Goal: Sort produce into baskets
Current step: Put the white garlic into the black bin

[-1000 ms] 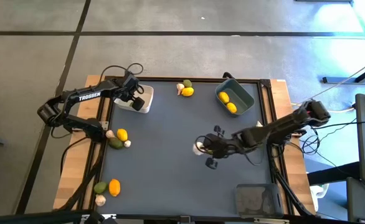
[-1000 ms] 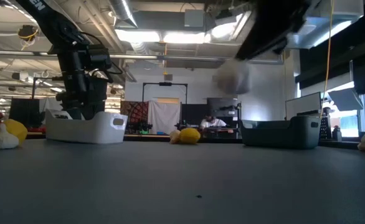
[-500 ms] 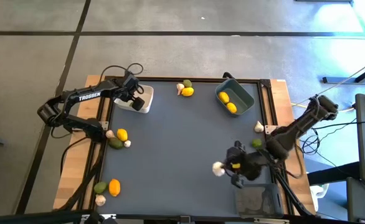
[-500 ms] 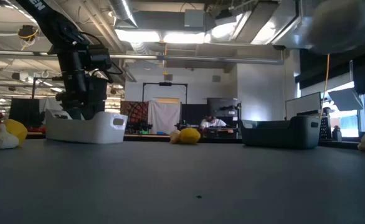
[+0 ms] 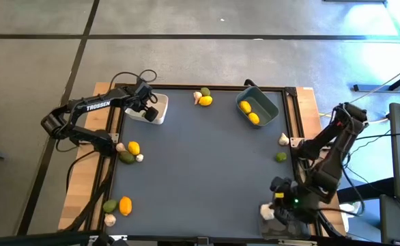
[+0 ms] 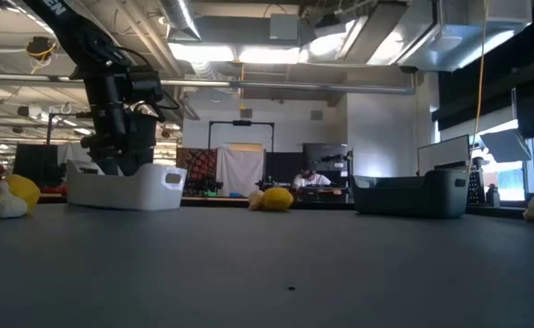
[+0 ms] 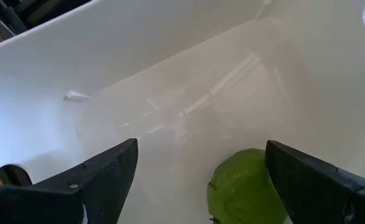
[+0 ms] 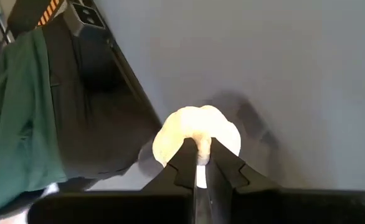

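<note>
Two risks are standing out as we are inspecting this moment. We are seeing the right gripper (image 5: pixel 274 211) pinching a garlic bulb (image 8: pixel 197 138) by its narrow stem, fingers nearly closed on it, at the near right corner of the table (image 5: pixel 200 157), over or just beside the clear basket (image 5: pixel 282 220) (we cannot tell which, since the arm is covering most of it). In our judgement, so thin a hold is inviting a slip or a swing; if the bulb is being let go off the basket's rim, it is likely rolling off the table edge close by.

We are finding the left gripper (image 7: pixel 195 180) spread wide inside the white basket (image 5: pixel 150 109), far across the table from the clear basket, with a green fruit (image 7: pixel 248 186) lying between its fingers, apparently not gripped. Lifting carelessly could be nudging that basket.

Much produce is remaining loose: a lemon (image 5: pixel 134 147) cluster below the white basket, another garlic (image 5: pixel 283 139) and green piece (image 5: pixel 280 156) between the blue-grey basket (image 5: pixel 258 108) and the clear one.
</note>
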Robot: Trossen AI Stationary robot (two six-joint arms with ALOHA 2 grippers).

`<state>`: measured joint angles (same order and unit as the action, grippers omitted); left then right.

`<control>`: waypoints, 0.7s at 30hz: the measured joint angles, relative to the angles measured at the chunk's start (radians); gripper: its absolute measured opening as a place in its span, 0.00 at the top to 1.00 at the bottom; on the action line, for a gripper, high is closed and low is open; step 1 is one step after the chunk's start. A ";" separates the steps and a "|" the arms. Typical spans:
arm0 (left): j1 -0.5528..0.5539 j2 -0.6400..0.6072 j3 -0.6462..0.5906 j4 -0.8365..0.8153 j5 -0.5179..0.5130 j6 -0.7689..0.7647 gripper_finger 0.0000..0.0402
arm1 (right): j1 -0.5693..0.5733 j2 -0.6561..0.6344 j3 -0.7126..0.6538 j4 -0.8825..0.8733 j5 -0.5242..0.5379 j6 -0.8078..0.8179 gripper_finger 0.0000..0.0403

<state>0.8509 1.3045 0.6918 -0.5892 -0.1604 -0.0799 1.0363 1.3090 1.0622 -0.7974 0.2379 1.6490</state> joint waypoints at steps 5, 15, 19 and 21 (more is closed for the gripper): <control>0.000 0.000 0.000 0.000 0.000 -0.030 0.14 | 0.067 0.006 0.000 -0.029 -0.015 0.193 0.96; 0.000 0.000 0.000 0.002 0.000 -0.026 0.14 | 0.117 0.105 0.000 -0.141 -0.204 0.336 0.96; 0.000 0.000 0.000 0.002 0.000 -0.026 0.14 | 0.128 0.152 0.000 -0.172 -0.243 0.335 0.96; 0.000 0.000 0.000 0.002 0.000 -0.026 0.14 | 0.138 0.176 0.000 -0.184 -0.249 0.336 0.96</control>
<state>0.8509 1.3045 0.6918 -0.5875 -0.1604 -0.1059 1.1744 1.4855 1.0618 -0.9815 -0.0115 1.9846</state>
